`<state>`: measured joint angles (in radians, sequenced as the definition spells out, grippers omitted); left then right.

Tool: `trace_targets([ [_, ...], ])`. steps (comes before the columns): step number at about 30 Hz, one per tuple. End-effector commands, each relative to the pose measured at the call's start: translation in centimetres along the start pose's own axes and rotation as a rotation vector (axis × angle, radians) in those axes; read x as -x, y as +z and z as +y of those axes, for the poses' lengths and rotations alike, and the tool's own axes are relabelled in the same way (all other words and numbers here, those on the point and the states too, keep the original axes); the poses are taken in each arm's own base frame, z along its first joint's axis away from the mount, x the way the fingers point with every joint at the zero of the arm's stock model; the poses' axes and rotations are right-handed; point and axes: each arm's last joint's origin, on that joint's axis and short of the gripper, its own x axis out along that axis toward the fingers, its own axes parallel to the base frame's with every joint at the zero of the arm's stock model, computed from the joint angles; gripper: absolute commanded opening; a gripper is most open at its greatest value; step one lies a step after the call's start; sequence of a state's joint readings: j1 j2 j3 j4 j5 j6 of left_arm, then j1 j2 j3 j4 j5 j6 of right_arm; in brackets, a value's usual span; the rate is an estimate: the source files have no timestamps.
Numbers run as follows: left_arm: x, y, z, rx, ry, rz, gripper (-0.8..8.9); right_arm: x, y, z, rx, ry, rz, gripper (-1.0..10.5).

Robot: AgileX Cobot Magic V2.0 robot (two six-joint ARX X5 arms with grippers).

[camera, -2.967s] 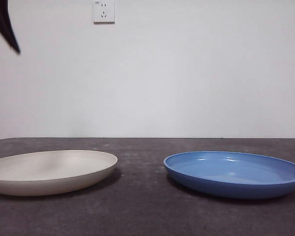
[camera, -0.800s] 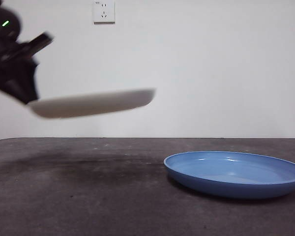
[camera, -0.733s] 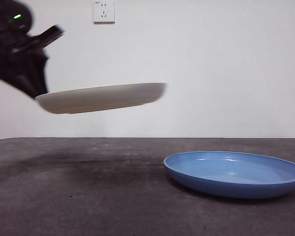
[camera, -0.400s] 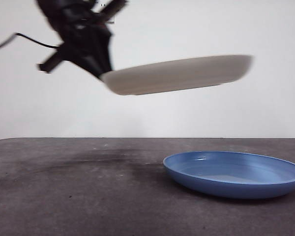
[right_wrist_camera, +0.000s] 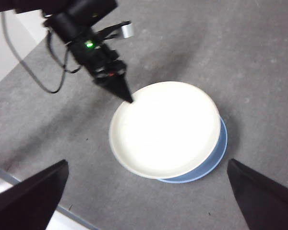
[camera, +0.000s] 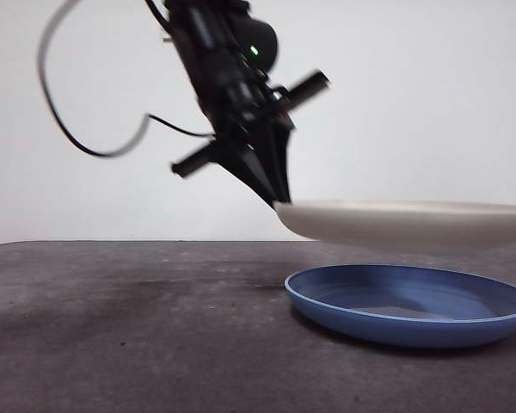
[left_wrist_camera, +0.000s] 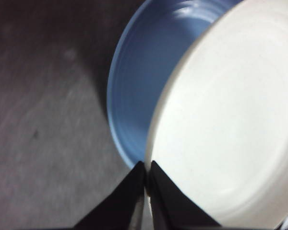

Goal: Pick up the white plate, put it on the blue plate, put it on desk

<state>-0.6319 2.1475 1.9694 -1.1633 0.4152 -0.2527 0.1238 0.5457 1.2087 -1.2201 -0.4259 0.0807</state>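
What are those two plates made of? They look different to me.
The white plate, held by its rim in the left gripper, looks matte, with no sharp glints: perhaps plastic or a fibre composite. The blue plate is glossy, with bright highlights: glazed ceramic or shiny plastic. Looks alone cannot settle it.

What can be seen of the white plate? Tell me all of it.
The white plate is a wide, shallow, round dish, matte cream, with a plain rim and a smooth, bare inside. It hangs in the air, nearly level, held only at one edge by the left end effector, whose jaws are shut on the rim. It sits above the blue plate with a clear gap between them, covering most of it but offset, so a blue crescent shows at one side in the wrist views. Nothing else touches it.
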Motion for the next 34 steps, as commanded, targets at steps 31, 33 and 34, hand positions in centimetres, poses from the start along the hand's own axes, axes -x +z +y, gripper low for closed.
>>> trace_targets([
  [31,-5.3,2.5,0.5,-0.036,0.036,0.041,0.10,0.4,0.1,0.3,0.037,0.033,-0.007,6.7],
  [33,-5.3,2.5,0.5,-0.040,0.038,0.046,0.10,0.4,0.1,0.3,0.037,0.033,-0.007,6.7],
  [34,-5.3,2.5,0.5,-0.039,0.038,0.047,0.10,0.4,0.1,0.3,0.037,0.033,-0.007,6.7],
])
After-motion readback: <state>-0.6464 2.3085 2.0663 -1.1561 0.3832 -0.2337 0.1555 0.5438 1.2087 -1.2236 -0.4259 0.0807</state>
